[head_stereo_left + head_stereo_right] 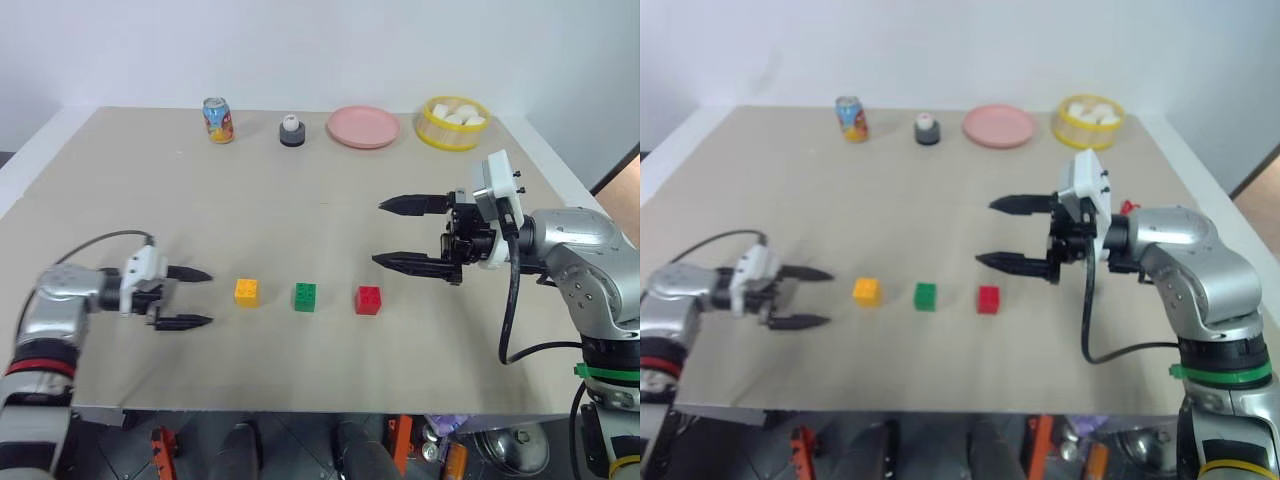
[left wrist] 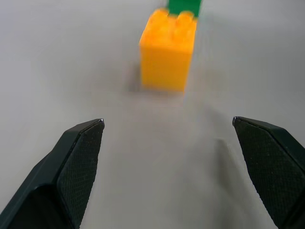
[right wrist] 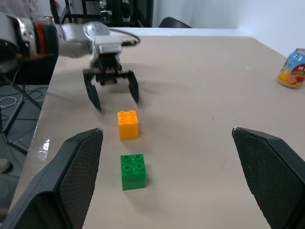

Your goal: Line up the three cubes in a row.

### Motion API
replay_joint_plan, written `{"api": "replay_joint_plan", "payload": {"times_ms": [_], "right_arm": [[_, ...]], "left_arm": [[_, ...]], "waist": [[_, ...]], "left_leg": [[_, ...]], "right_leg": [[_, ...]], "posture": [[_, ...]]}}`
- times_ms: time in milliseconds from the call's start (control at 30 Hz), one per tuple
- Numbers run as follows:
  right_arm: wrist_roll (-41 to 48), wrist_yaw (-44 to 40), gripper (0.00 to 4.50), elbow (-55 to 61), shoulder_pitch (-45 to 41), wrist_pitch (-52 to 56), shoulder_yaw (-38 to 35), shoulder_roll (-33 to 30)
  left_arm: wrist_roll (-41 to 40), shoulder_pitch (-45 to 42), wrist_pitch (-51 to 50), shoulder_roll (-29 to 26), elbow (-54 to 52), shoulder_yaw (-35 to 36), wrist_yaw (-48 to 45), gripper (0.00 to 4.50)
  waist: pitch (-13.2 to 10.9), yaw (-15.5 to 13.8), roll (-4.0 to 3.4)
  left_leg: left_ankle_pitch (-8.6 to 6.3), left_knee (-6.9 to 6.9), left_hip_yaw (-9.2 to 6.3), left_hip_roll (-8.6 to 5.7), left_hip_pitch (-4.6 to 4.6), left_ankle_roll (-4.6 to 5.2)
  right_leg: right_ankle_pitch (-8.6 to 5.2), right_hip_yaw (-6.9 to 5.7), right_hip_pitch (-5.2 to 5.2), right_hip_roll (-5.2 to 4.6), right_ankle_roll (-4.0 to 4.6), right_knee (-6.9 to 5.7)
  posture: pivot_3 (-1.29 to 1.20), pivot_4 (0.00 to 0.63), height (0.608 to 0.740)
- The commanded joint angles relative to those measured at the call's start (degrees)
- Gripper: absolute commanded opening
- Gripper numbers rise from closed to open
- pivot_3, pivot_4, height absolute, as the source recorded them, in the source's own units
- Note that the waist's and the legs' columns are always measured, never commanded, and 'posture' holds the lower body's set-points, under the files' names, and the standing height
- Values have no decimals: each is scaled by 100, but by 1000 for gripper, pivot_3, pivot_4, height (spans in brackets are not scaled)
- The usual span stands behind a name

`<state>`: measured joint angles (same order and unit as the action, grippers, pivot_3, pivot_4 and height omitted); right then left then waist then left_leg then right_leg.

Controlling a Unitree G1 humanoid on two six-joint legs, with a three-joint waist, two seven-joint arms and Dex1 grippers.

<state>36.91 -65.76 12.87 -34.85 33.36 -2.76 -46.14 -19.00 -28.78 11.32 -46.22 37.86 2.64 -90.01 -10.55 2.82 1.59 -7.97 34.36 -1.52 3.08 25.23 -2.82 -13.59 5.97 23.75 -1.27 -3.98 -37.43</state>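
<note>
1. Three cubes sit in a spaced row on the counter (image 1: 120,180): yellow cube (image 1: 247,291), green cube (image 1: 305,296), red cube (image 1: 368,300)
2. Left hand (image 1: 195,298) is open and empty, just beside the yellow cube
3. Right hand (image 1: 385,233) is open and empty, above the counter behind the red cube

Three cubes (image 1: 305,296) in a row on the table (image 1: 150,180) — seemingly evenly spaced.

Bright, even, diffuse overhead light | soft faint shadows under cubes, close beneath each | no harsh glare on counter (image 1: 120,180), mild sheen near its 9 o'clock edge in right wrist view | yellow cube (image 2: 167,50) softly blurred in left wrist view, green cube (image 2: 184,6) behind at 12 o'clock more so
</note>
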Motion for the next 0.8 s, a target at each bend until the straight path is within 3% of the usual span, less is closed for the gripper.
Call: {"api": "replay_joint_plan", "payload": {"times_ms": [33, 233, 433, 500, 600, 800], "right_arm": [[-66, -108, 4500, -121, -144, -169, -103, -67], [-590, 108, 4500, -1070, -66, -529, -361, -315], [-1160, 1760, 4500, -1438, 346, -483, -679, 228], [-1179, 2306, 4500, -1056, 1032, -322, -889, 534], [-1109, 3157, 4500, -486, 1811, -137, -1260, 1117], [-1799, 4809, 4500, -323, 2430, -628, -1478, 2097]], "left_arm": [[-292, 357, -444, -284, -754, 567, 490, 4470], [-982, 1380, -2557, -58, -3190, 1774, 2924, 4470], [-1488, 1773, -3857, 1131, -4953, 2914, 5939, 4470], [-1665, 2090, -4056, 1814, -5524, 3036, 6756, 4470], [-1606, 2503, -4029, 2522, -5938, 2889, 7332, 4470], [-1274, 2576, -3758, 3017, -5907, 2430, 7771, 4470]], "waist": [[0, -6, 0], [-2, -27, 4], [1, -12, 9], [5, -10, 12], [7, -18, 15], [6, -10, 17]], "left_leg": [[0, 0, 1, 0, 0, 0], [-4, 4, 19, 0, 10, -7], [-4, 5, 25, 3, 4, -7], [-4, 4, 24, 5, -2, -7], [-14, 4, 18, -2, -13, -23], [-8, 33, 19, -12, -14, -26]], "right_leg": [[0, 0, 0, -1, 0, 0], [-1, 0, 5, -18, -2, 1], [6, 3, 5, -10, -10, -1], [20, 8, 2, -3, -31, -2], [1, 19, -27, -3, -51, 2], [17, 29, -30, -5, -29, 4]], "posture": [[0, 150, 740], [0, 150, 740], [0, 150, 740], [0, 150, 740], [0, 150, 740], [0, 150, 740]]}}
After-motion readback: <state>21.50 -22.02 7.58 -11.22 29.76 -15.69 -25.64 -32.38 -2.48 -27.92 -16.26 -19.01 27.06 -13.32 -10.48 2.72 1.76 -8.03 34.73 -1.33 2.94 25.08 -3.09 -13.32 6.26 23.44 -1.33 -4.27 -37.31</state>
